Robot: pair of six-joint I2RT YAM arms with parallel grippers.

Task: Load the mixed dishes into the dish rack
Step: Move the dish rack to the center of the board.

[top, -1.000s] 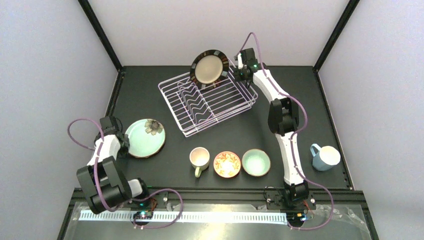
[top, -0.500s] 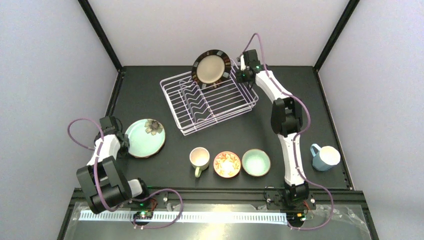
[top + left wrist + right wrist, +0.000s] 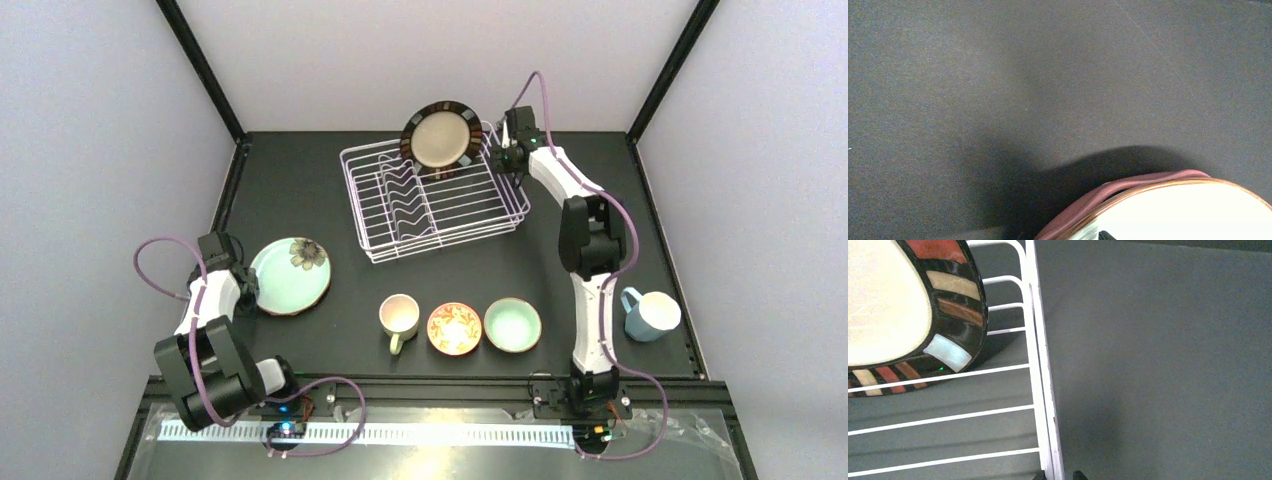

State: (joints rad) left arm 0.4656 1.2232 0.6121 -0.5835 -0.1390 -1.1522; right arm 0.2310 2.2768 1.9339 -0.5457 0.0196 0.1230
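The white wire dish rack (image 3: 450, 238) stands at the back of the table. A cream plate with a dark striped rim (image 3: 442, 138) leans upright at its far side. My right gripper (image 3: 508, 152) is at the rack's far right corner. In the right wrist view its fingertips (image 3: 1058, 475) are shut across the rack's rim wire (image 3: 1040, 365), with the striped plate (image 3: 883, 305) at upper left. My left gripper (image 3: 243, 285) stands open at the left edge of the teal flower plate (image 3: 292, 275). In the left wrist view a pink rim (image 3: 1128, 189) shows under that plate (image 3: 1188, 210).
A cream mug (image 3: 399, 316), a red-orange bowl (image 3: 454, 328) and a mint bowl (image 3: 512, 325) stand in a row near the front. A blue mug (image 3: 652, 314) stands at the right edge. Black frame posts rise at the back corners.
My right gripper has shut on the rack's rim and moved right. The rack has slid and turned to the right with it, carrying the striped plate. The left arm has not moved.
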